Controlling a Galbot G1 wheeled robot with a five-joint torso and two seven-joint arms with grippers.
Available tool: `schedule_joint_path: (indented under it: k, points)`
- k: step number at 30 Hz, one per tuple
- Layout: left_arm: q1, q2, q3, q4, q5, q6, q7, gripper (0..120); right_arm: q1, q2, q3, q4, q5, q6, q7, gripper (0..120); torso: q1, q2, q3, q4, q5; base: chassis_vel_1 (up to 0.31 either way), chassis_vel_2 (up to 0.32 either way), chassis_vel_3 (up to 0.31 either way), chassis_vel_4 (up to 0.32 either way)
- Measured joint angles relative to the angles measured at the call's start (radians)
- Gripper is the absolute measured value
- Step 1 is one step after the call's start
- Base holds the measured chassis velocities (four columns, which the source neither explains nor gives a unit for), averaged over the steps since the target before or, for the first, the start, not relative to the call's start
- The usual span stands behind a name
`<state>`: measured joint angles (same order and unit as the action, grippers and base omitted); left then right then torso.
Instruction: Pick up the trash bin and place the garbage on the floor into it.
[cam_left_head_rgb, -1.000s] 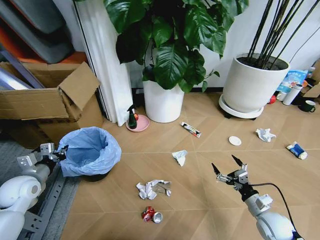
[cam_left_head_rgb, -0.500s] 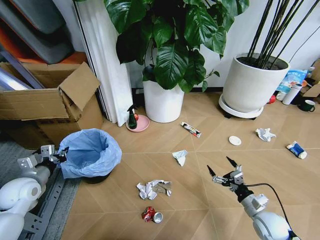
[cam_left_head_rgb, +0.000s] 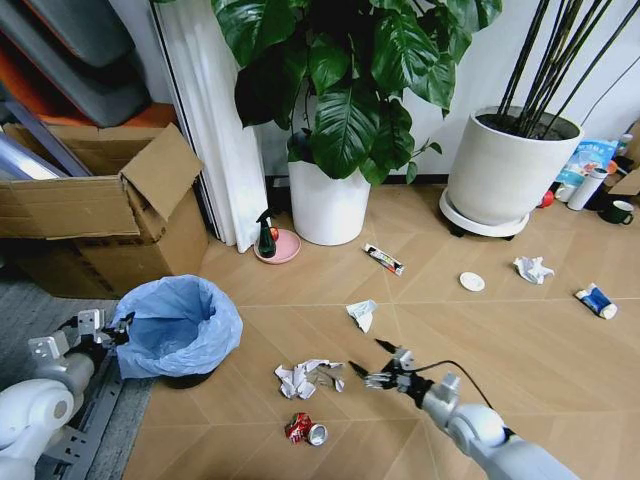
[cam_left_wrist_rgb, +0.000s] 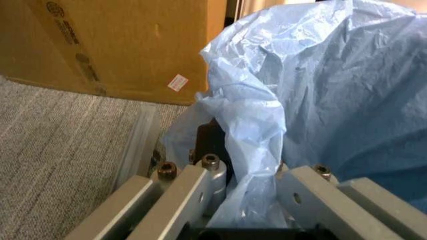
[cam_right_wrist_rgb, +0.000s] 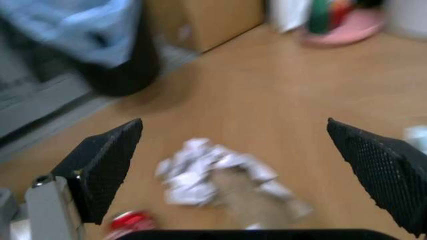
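Can (cam_left_head_rgb: 303, 431): crushed, red and white, nearest on the floor (cam_left_head_rgb: 300, 290), just short of the big wad.
Right gripper (cam_left_head_rgb: 371, 363): low over the planks, fingers spread wide, pointing at the big wad; in the right wrist view the two dark fingertips (cam_right_wrist_rgb: 107, 162) stand far apart with the wad between and beyond them, nothing pinched.
Big wad (cam_left_head_rgb: 308, 378): crumpled white paper lying loose, just off the gripper's tips.
Left gripper (cam_left_head_rgb: 98, 331): at the bin's near-left side, by the grey mat (cam_left_head_rgb: 30, 310); the left wrist view shows its metal fingers (cam_left_wrist_rgb: 193, 192) pinching a fold of the blue bag at the black rim.
Bin (cam_left_head_rgb: 178, 325): black, lined with a puffy light-blue bag, standing at the edge of mat and planks; whether anything lies inside, cannot tell.
Small wad (cam_left_head_rgb: 361, 314): white, on the floor past the gripper.
Wrapper (cam_left_head_rgb: 382, 259): long, printed, lying nearer the white pot (cam_left_head_rgb: 329, 205).
Lid (cam_left_head_rgb: 472, 282): round, white, flat on the planks.
Far wad (cam_left_head_rgb: 532, 268): white, right of the lid.
Packet (cam_left_head_rgb: 596, 301): blue-white, far right.
Box (cam_left_head_rgb: 100, 205): cardboard, flap open, behind the bin; contents hidden.
Pots: the left holds a green plant, the right bare dark stems.
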<state>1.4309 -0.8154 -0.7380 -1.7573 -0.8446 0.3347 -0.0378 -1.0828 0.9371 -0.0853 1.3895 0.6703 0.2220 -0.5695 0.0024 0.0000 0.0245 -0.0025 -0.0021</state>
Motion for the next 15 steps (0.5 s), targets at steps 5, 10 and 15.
schedule_joint_path:
  k: [5,10,15]
  points:
    - [-0.01,-0.005,0.005,0.004,0.002,0.0,-0.002,0,0.016,-0.05,-0.086,0.01,0.023,-0.029,-0.107,100,0.0,0.0,0.0,-0.0004,0.0001,0.0,0.0,0.0,0.0]
    - [-0.011,-0.006,0.006,0.009,0.006,0.0,-0.002,0,0.025,-0.072,-0.128,0.015,-0.008,-0.029,-0.117,100,0.0,0.0,0.0,-0.0002,0.0003,0.0,0.0,0.0,0.0]
    - [-0.012,-0.009,0.006,0.014,0.01,-0.001,-0.003,0,0.075,-0.085,-0.195,0.002,-0.031,-0.033,-0.118,100,0.0,0.0,0.0,-0.0001,0.0002,0.0,0.0,0.0,0.0]
